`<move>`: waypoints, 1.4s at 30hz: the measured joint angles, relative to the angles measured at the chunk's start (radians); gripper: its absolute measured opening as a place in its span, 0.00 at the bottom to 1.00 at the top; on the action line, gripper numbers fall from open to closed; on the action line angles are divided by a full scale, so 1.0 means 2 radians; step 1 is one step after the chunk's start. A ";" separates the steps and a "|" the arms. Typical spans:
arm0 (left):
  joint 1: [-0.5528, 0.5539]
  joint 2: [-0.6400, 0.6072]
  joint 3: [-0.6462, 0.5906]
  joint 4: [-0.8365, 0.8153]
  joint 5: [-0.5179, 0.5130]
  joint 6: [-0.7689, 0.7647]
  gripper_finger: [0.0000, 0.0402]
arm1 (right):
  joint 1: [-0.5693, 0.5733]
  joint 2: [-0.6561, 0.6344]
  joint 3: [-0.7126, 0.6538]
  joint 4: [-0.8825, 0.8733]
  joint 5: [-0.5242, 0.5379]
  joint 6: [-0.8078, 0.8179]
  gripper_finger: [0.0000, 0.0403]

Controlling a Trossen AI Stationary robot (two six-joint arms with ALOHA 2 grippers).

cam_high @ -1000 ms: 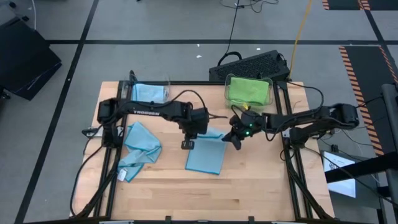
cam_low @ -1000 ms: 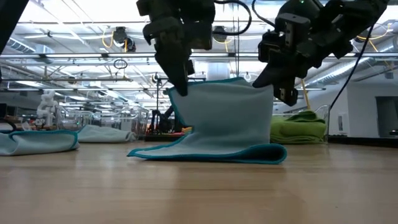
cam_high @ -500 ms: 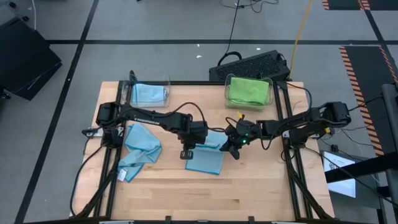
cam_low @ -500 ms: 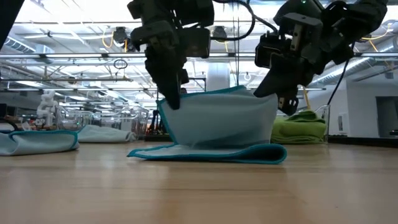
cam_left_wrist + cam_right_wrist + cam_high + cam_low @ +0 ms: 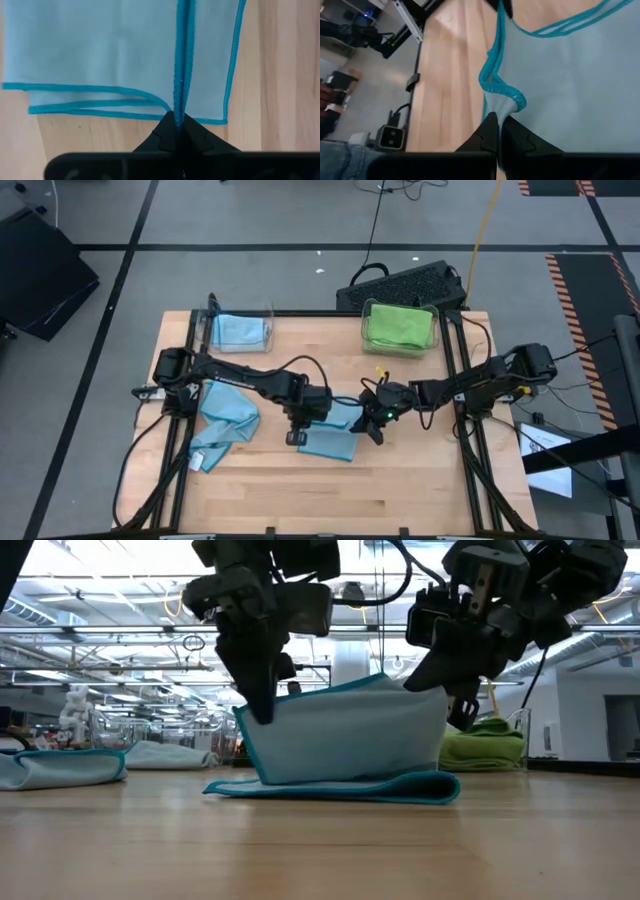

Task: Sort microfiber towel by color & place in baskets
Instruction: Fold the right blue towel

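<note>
A light blue microfiber towel with a teal hem lies mid-table. Its lower part is flat on the wood and its upper part stands raised between my two grippers. My left gripper is shut on the raised edge's left end. My right gripper is shut on its right end. At the far edge stand the two clear baskets: the left one holds a blue towel, the right one a green towel. My left gripper pinches the towel's teal-hemmed edge at the raised part's left end, between its two fingers. The fingers come from above, pointing steeply down. Two hems run side by side there. The cloth hangs below, its lower part on the table. My right gripper pinches the bunched corner at the right end of the raised edge between its two fingers. The fingers slant down from the table's right. The cloth spreads from the corner toward the left gripper, with its lower part on the table.
A second blue towel lies crumpled at the table's left, beside the left arm. Bare wood stretches along the near edge. A dark box sits behind the green basket.
Both grippers have moved toward the table's near edge and sunk a little, still shut on the towel's raised edge. That edge has come over the part lying flat, which has stayed in place, so the towel is folding over on itself.
</note>
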 joint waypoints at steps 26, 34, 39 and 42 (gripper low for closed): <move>-0.019 -0.047 -0.005 -0.031 -0.055 -0.013 0.02 | 0.022 -0.002 0.000 0.012 0.019 -0.002 0.00; -0.040 -0.047 -0.027 0.008 -0.064 -0.026 0.04 | 0.023 0.003 -0.001 0.010 -0.002 0.001 0.00; -0.041 -0.047 -0.046 0.008 -0.064 -0.028 0.02 | 0.023 0.031 -0.001 0.053 -0.024 0.027 0.02; -0.040 -0.046 -0.051 -0.024 -0.072 -0.028 0.04 | 0.026 0.045 -0.004 0.064 -0.052 0.043 0.05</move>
